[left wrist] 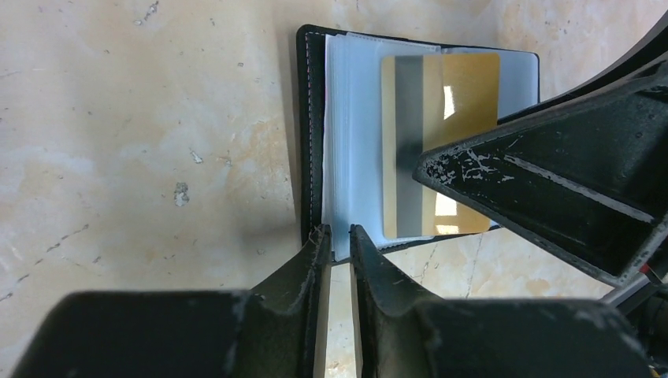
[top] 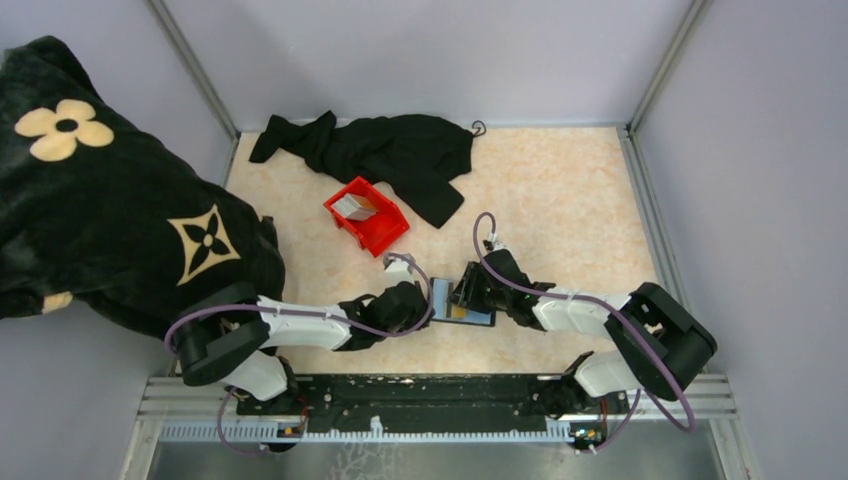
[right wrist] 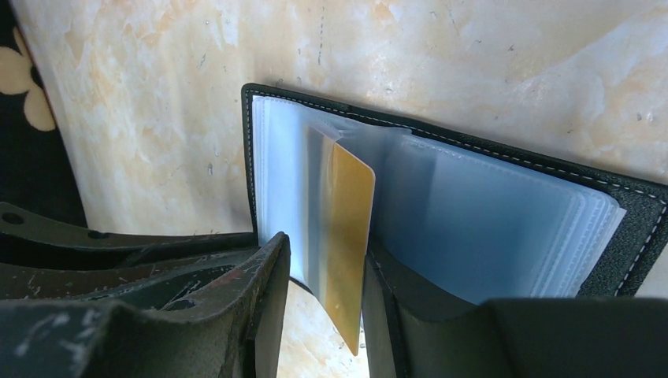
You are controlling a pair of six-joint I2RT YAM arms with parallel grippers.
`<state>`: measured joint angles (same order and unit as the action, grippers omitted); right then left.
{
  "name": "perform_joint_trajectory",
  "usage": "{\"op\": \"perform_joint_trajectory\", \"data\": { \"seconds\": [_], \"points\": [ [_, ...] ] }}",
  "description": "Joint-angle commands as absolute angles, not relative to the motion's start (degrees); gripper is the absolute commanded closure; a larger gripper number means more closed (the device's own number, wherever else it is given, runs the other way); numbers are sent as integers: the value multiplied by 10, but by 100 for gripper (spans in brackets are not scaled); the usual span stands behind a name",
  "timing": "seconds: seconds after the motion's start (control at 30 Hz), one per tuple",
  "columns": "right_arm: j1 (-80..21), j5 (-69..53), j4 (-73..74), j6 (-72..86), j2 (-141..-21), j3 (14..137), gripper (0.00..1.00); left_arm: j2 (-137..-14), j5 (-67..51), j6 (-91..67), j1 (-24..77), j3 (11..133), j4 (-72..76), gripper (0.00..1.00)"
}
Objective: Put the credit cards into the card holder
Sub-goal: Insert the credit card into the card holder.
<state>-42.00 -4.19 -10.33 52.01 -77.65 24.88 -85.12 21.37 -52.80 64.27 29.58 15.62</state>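
The card holder (top: 441, 293) (left wrist: 311, 134) (right wrist: 504, 157) lies open on the table between both arms, with its clear sleeves facing up. A tan-gold credit card (left wrist: 461, 87) (right wrist: 346, 220) with a grey stripe sits on the sleeves, its striped long side tucked into a sleeve. My left gripper (top: 426, 300) (left wrist: 339, 236) is slightly open at the lower corner of the sleeve pages, away from the spine. My right gripper (top: 468, 296) (right wrist: 327, 248) stands open around the card's lower end. The card leans on one finger (right wrist: 386, 291), and a gap shows on the other side. More credit cards (top: 352, 206) lie in the red bin.
A red bin (top: 382, 232) stands behind the card holder, to the left. A black garment (top: 390, 150) lies at the back of the table. A black blanket with a cream flower pattern (top: 100, 200) covers the left side and reaches the left arm.
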Motion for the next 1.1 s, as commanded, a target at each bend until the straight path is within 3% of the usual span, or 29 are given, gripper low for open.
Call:
{"op": "perform_joint_trajectory", "data": {
  "seconds": [0.0,0.23,0.43,0.57,1.07],
  "points": [
    [-428,-43,-71,502,-796,245,62,-878,215,-525,648,332,140,79],
    [-429,-39,-60,495,-789,245,61,-941,223,-571,651,383,24,79],
    [-429,-23,-33,485,-771,246,52,-974,232,-616,657,412,-50,83],
    [-429,-4,-6,478,-752,248,51,-973,240,-641,658,409,-73,94],
    [-429,46,66,468,-704,250,51,-973,243,-667,660,402,-91,95]
  ]
}}
